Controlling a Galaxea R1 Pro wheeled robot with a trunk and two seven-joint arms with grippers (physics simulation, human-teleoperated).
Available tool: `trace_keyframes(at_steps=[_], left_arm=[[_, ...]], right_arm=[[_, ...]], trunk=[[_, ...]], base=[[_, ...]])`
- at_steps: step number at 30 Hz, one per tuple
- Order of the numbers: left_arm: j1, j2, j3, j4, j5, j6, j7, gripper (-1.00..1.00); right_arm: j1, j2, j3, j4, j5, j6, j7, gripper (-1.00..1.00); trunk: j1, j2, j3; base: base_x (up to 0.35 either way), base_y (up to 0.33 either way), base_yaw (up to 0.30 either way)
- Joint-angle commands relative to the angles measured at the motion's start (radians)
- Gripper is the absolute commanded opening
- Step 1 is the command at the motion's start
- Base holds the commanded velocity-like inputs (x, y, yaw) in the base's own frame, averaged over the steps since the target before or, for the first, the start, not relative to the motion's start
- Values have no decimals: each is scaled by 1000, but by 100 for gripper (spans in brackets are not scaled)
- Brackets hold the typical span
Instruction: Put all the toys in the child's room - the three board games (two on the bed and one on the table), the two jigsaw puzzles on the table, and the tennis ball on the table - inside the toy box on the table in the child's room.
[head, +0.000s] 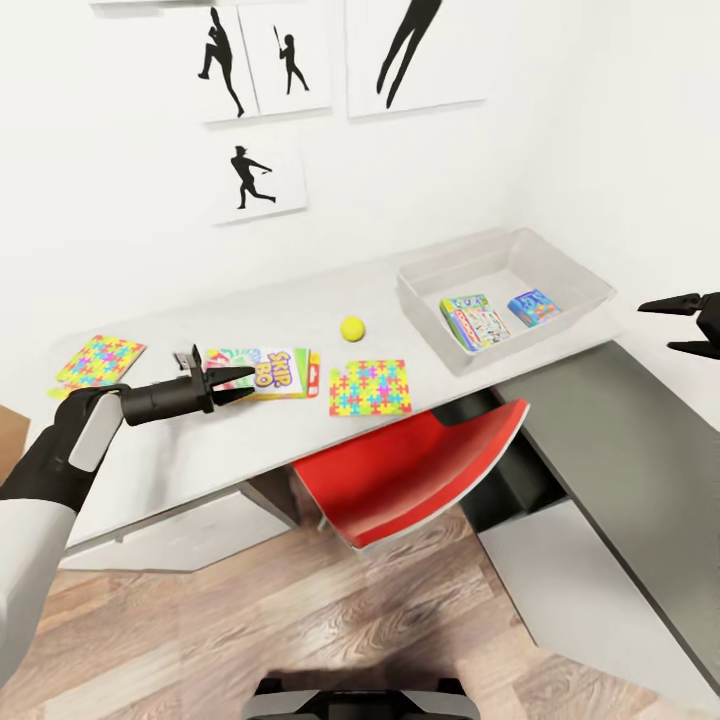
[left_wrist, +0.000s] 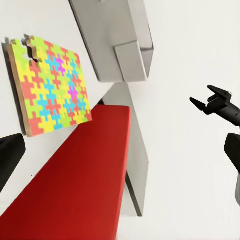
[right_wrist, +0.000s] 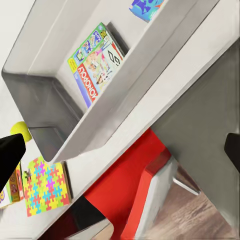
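Beneath the spread left end effector (head: 243, 381) lies the white, red and yellow SKIP-BO box (head: 265, 371); right end effector (head: 668, 324) also spread.

red chair (head: 410, 480), silhouette wall prints (head: 255, 178)

I count three board games: the SKIP-BO box (head: 262, 371) on the table's (head: 200, 450) near left part, and two in the toy box (head: 505, 290) at the far right, a green one (head: 476, 320) and a smaller blue one (head: 533, 307). I count two jigsaw puzzles: one (head: 370, 387) near the middle of the table, one (head: 98, 362) at the far left. There is one tennis ball (head: 352, 328), one toy box, one red chair (head: 415, 475). On the wall I count four silhouette pictures (head: 258, 178). I have two grippers: my left gripper (head: 235, 379) and my right gripper (head: 670, 325).
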Motion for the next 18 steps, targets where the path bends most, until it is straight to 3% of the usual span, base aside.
trace_keyframes(at_steps=[1,6,18], left_arm=[[-1,2,-2,0,1,3,-3,100],[-1,12,-2,0,2,4,-3,100],[-1,18,-1,0,2,4,-5,100]], right_arm=[[-2,0,3,0,-10,-1,-10,100],[0,1,3,0,-9,-2,-11,100],[1,4,4,0,-10,-2,-10,100]], trunk=[[0,-2,-2],[0,-2,-2],[0,-2,-2]], base=[[-240,58,-175],[-166,43,-195],[-32,5,-259]])
